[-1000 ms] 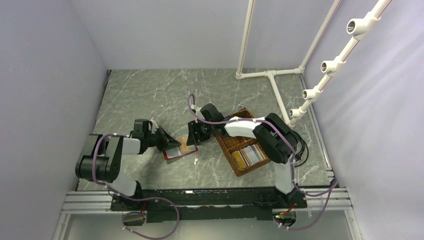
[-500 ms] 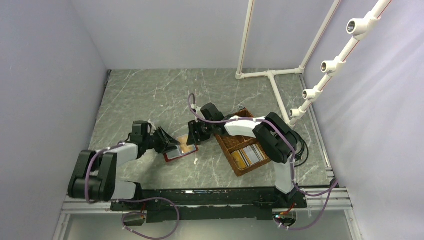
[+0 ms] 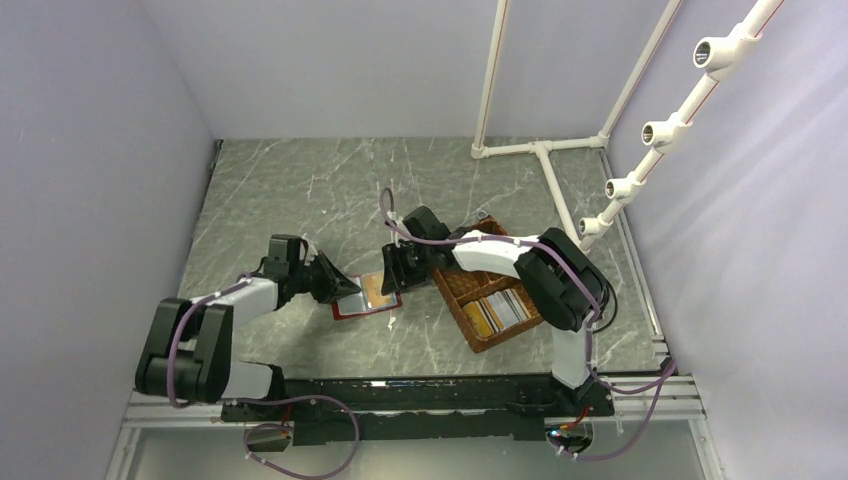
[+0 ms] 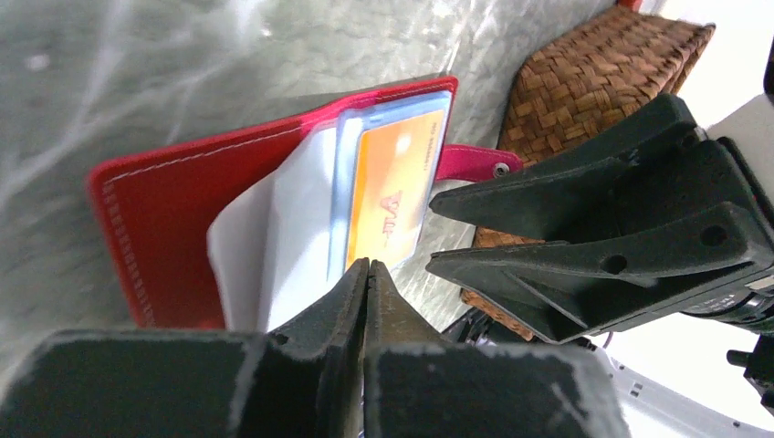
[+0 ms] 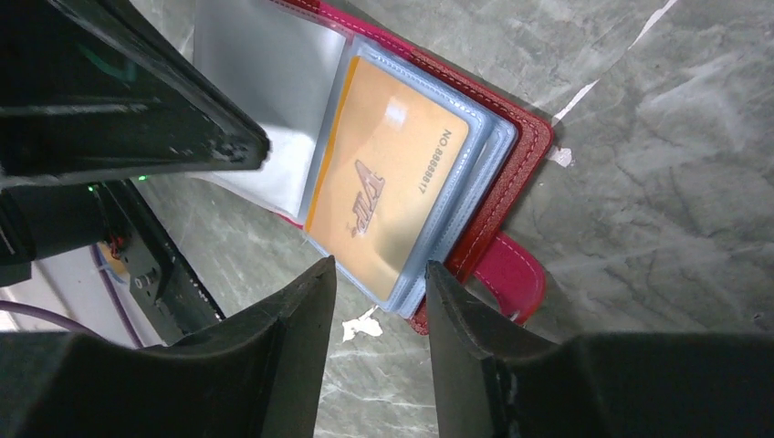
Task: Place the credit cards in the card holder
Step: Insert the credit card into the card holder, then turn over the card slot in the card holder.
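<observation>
Card holder (image 3: 365,297): dark red leather, lying open and flat on the marble table (image 3: 300,190), just left of centre in the overhead view. Its clear sleeves (image 5: 274,100) are fanned out. An orange card (image 5: 392,192) sits in the top sleeve, face up with its printed number legible. The pink snap tab (image 5: 516,274) sticks out from the holder's edge onto bare table.

My left pincer (image 4: 365,269) comes in from the left of the frame. Its fingers are pressed together with no gap, and the tips are at the edge of a pale sleeve page. I cannot tell whether that page is nipped between them.

My right pincer (image 5: 379,274) is narrowly parted and grips nothing. Its tips hang just over the card's near end and partly cover the sleeve stack from above.

Surroundings: a woven basket (image 3: 490,300) stands just right of the holder, beneath my right forearm. Spare cards (image 3: 497,312) stand in its lower compartment.
</observation>
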{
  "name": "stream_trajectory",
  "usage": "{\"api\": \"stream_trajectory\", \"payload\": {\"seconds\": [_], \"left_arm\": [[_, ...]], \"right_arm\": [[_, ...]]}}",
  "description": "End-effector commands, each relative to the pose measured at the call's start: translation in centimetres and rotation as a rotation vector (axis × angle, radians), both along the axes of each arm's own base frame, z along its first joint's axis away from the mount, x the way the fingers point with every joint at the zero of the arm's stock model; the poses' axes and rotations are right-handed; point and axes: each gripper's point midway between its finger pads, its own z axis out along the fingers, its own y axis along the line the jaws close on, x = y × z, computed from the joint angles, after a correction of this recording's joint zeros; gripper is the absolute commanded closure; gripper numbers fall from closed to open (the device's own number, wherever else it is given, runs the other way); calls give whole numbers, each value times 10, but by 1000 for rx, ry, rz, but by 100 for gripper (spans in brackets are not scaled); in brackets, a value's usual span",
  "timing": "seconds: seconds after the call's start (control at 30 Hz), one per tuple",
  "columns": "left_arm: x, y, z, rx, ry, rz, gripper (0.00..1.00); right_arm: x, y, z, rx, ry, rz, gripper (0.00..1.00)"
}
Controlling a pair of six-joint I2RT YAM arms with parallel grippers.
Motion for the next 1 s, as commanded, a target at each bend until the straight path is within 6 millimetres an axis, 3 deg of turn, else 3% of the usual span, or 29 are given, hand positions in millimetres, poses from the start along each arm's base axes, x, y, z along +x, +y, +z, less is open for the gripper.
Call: {"api": "stream_trajectory", "payload": {"seconds": [0.0,0.13,0.27,0.37,0.53,0.73,0.97], "left_arm": [[21,-29,25,-96,-146,-103,94],[21,-33,14,-88,-131,-105,95],[14,-27,-14,-48,-51,-91,95],[9,-23,-26,-24,-21,-64,97],[2,-11,-35,51,-5,-39,97],[-2,-9,-43,57,16,-32,97],[-4,-11,-49,46,28,-34,98]], "right_arm": [[7,6,28,56,-22,-21,58],[8,4,30,67,-13,-30,57],[7,3,29,75,0,-31,55],[4,5,26,85,17,-29,47],[0,8,27,120,35,-16,48],[0,9,27,122,37,-16,58],[-1,3,32,84,1,-21,52]]}}
